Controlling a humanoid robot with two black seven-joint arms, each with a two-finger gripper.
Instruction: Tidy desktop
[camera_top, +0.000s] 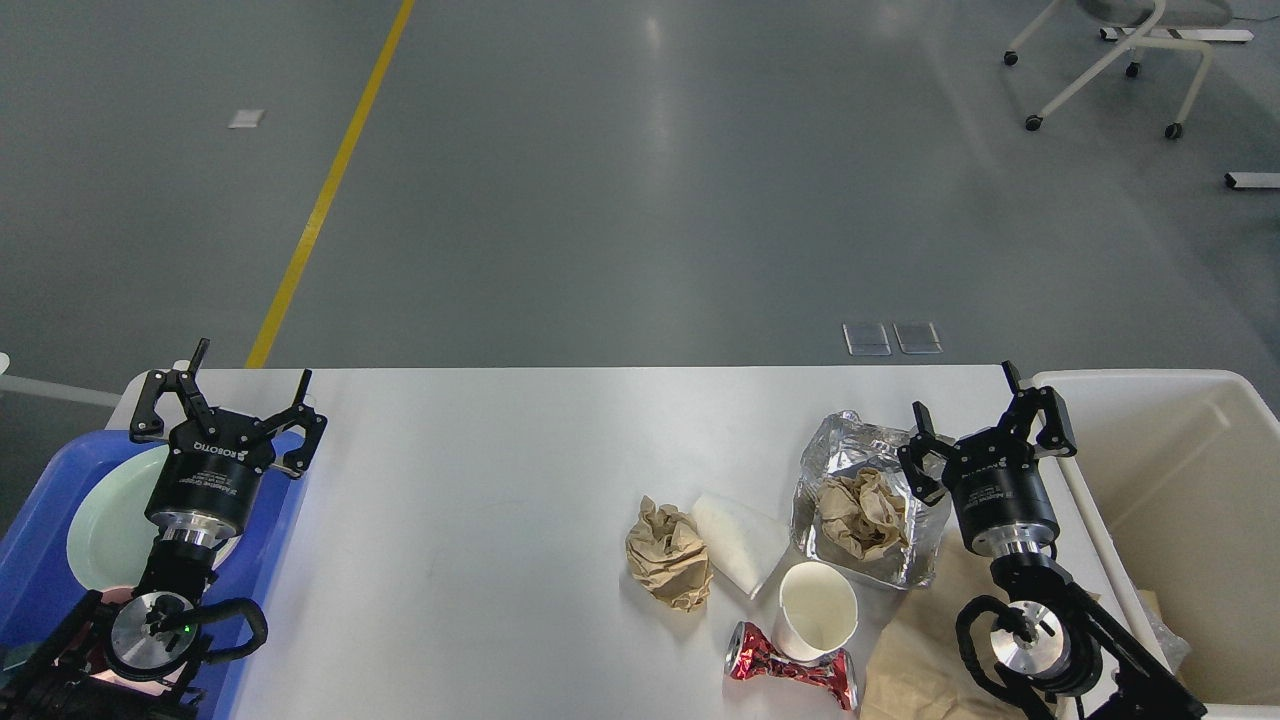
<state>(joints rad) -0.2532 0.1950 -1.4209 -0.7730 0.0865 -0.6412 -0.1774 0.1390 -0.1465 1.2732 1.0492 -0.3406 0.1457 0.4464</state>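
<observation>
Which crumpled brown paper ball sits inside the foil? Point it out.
The right-hand paper ball, nested in the foil tray; the other ball lies bare on the desktop.

White desktop (520, 480), blue tray (40, 540), cream bin (1180, 470), red crushed can (795, 670), brown crumpled paper (668, 555), silver foil (850, 440)

A lab or test hall is being shown: bare grey floor (640, 200) marked by a yellow line (325, 195), a wheeled office chair (1120, 60) parked aside.

desktop (500, 470), crumpled paper (670, 555), crushed can (795, 675)
</observation>
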